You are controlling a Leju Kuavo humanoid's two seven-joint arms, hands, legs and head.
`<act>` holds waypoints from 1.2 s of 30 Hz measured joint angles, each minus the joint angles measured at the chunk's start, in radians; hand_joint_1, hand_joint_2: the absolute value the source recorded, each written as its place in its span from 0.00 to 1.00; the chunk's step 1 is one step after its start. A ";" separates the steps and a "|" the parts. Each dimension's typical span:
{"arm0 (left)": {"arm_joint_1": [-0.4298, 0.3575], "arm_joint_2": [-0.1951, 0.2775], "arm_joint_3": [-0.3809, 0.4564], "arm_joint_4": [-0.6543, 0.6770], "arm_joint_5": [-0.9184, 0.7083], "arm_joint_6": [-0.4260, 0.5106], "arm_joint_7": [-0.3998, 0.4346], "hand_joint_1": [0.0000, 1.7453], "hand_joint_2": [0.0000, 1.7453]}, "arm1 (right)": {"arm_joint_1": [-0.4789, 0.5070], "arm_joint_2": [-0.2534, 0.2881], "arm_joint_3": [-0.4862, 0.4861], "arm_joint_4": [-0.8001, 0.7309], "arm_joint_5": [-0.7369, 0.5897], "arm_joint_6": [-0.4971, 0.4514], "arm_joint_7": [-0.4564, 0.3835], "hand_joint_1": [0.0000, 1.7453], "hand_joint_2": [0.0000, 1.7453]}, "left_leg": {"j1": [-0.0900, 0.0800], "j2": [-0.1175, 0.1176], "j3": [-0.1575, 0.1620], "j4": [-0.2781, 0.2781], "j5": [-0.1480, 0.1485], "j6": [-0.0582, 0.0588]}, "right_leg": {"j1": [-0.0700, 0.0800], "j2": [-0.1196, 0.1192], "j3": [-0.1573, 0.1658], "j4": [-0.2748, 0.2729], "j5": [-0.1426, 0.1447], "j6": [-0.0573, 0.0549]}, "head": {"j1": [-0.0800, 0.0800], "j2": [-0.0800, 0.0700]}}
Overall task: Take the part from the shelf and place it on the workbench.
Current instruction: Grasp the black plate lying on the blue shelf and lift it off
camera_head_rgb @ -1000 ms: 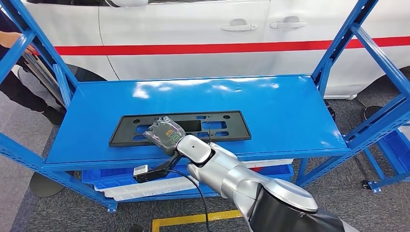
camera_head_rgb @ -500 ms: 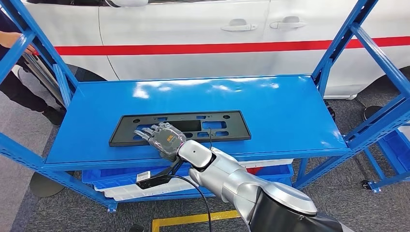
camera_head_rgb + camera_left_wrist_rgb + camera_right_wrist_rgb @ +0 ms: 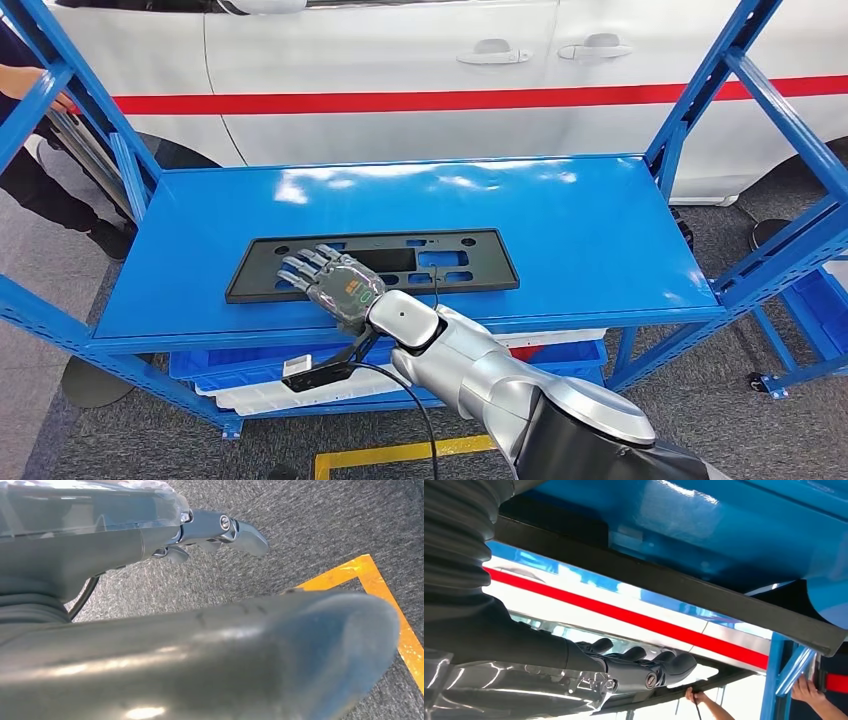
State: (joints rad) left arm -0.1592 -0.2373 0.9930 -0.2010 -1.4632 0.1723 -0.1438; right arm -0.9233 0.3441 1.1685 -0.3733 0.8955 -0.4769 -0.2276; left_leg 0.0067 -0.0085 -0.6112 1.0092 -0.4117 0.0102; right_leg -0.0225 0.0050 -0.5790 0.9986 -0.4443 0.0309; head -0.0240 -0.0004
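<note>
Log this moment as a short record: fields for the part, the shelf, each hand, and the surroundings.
part: black flat frame, lying flat on the shelf top, near its front edge
shelf: blue metal rack, bins on the level below
right hand: over the part's left half, fingers spread, not gripping it
left hand: hanging over grey carpet with a yellow floor line, holding nothing
surroundings: white car with a red stripe behind the shelf; a person at the far left

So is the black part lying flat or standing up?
Flat. The black part lies face up on the blue shelf, with the right hand over its near edge.
</note>
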 joint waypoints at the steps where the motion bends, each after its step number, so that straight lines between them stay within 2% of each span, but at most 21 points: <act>1: 0.000 0.000 -0.002 0.000 -0.001 -0.001 0.000 0.00 0.00 | 0.000 0.000 -0.003 0.001 0.004 0.000 -0.002 0.00 1.00 | 0.000 0.000 0.000 0.000 0.000 0.000 | 0.000 0.000 0.000 0.000 0.000 0.000 | 0.000 0.000; 13: 0.001 -0.003 -0.012 0.000 0.006 -0.006 -0.006 0.00 0.00 | 0.015 0.002 -0.011 0.007 0.031 0.005 0.006 0.00 1.00 | 0.000 0.000 0.000 0.000 0.000 0.000 | 0.000 0.000 0.000 0.000 0.000 0.000 | 0.000 0.000; 23: 0.014 -0.018 -0.011 0.000 0.016 -0.004 -0.020 0.00 0.00 | 0.034 0.008 -0.011 0.005 0.049 0.025 0.090 0.00 1.00 | 0.000 0.000 0.001 0.000 0.000 0.000 | 0.000 0.000 0.001 0.000 0.000 0.000 | 0.000 0.000; 36: 0.020 -0.023 -0.011 0.000 0.020 -0.002 -0.019 0.00 0.00 | 0.033 0.010 -0.010 -0.008 0.048 0.049 0.117 0.00 1.00 | 0.000 0.000 0.002 0.000 0.000 0.000 | 0.000 0.000 0.002 0.000 0.000 0.000 | 0.000 0.000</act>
State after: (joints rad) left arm -0.1394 -0.2599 0.9815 -0.2010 -1.4431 0.1699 -0.1628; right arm -0.8899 0.3543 1.1585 -0.3815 0.9438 -0.4275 -0.1107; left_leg 0.0067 -0.0085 -0.6091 1.0091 -0.4117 0.0101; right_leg -0.0225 0.0051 -0.5770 0.9985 -0.4442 0.0308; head -0.0240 -0.0004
